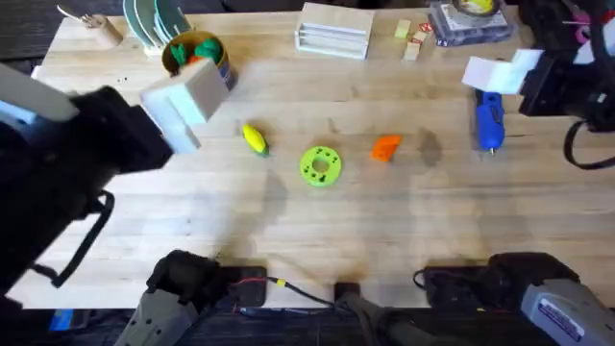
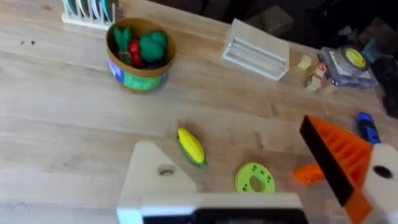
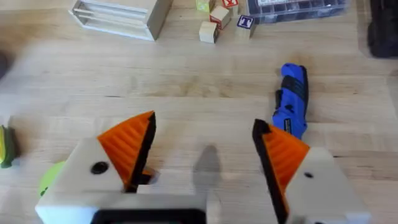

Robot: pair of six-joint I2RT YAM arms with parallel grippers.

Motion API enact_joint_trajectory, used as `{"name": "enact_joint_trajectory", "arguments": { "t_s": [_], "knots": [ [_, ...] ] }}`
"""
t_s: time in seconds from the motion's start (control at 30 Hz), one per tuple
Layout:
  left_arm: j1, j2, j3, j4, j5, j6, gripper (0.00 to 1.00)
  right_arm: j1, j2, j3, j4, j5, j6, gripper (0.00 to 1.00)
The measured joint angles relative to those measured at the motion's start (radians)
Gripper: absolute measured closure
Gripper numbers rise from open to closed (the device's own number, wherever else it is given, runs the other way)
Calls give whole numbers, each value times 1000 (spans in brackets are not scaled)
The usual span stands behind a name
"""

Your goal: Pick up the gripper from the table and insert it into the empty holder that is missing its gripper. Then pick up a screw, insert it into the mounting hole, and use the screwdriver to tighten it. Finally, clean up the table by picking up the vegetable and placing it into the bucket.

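The loose orange gripper (image 1: 385,146) lies mid-table, right of a lime-green disc (image 1: 321,164); it also shows in the left wrist view (image 2: 308,173). My left gripper (image 1: 187,104) hangs open high over the table's left part (image 2: 224,134). One of its fingers is the plain white holder (image 2: 155,180) with a round hole (image 2: 166,170); the other carries an orange pad (image 2: 339,155). Open above the table's right side is my right gripper (image 1: 502,69) (image 3: 204,123), the blue screwdriver (image 1: 490,120) (image 3: 292,102) just beyond it. The yellow vegetable (image 1: 254,138) (image 2: 191,147) lies left of the disc. The bucket (image 1: 195,56) (image 2: 140,56) stands back left. No screw can be made out.
A white slatted rack (image 1: 334,37) sits at the back centre, small letter blocks (image 1: 411,38) and a clear parts box (image 1: 471,21) to its right. A plate rack (image 1: 154,21) stands behind the bucket, which holds green and red toy pieces (image 2: 142,46).
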Motion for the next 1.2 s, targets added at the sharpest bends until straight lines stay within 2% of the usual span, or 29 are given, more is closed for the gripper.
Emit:
{"name": "enact_joint_trajectory", "arguments": {
  "t_s": [0.2, 0.37, 0.5, 0.8, 1.0, 1.2],
  "knots": [
    [0, 0, -8, 164, -22, 171, 8, 0, 0, 0, 0, 0, 0, 12],
    [0, -2, -81, 256, -26, 250, 8, 0, 0, 0, 0, 0, 0, 12],
    [0, -49, -180, 328, -25, 272, 8, 0, 0, 0, 0, 0, 0, 12],
    [0, -320, -418, 467, -20, 285, 8, 0, 0, 0, -1, 0, 0, 12],
    [0, -433, -542, 517, -18, 287, 8, 0, 0, 0, -1, 0, 0, 12],
    [0, -502, -684, 679, -18, 287, 8, 0, 0, 0, -1, 0, 0, 12]
  ]
}}
